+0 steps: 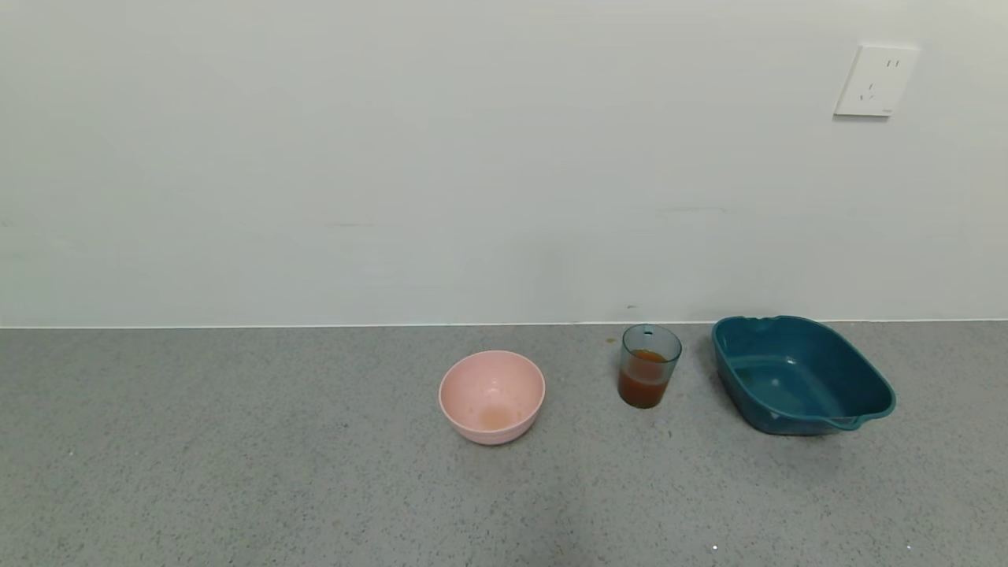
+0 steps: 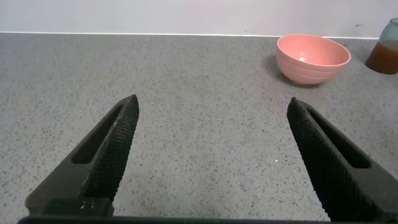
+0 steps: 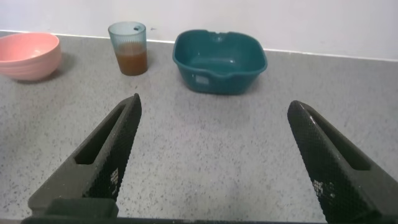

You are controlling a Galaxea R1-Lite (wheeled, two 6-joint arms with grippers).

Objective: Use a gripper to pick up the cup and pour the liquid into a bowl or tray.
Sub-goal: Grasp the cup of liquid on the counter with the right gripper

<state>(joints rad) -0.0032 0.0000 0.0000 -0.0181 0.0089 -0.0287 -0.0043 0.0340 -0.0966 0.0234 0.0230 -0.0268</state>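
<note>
Where the grey counter (image 1: 236, 472) meets the wall along its back edge, the cup (image 1: 650, 366) of orange-brown liquid (image 1: 644, 386) stands upright between a pink bowl (image 1: 491, 396) and the teal basin (image 1: 799, 374), touching neither. The left gripper (image 2: 211, 121) gapes wide, empty, above bare counter. The right gripper (image 3: 214, 121) likewise gapes wide and empty, short of the cup and basin.

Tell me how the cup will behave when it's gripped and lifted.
The cup looks like thin ribbed plastic, so it may flex under a firm squeeze. About half full of liquid, it is probably bottom-heavy and steady upright, but could slosh if tilted early. The ribs should help grip.
</note>
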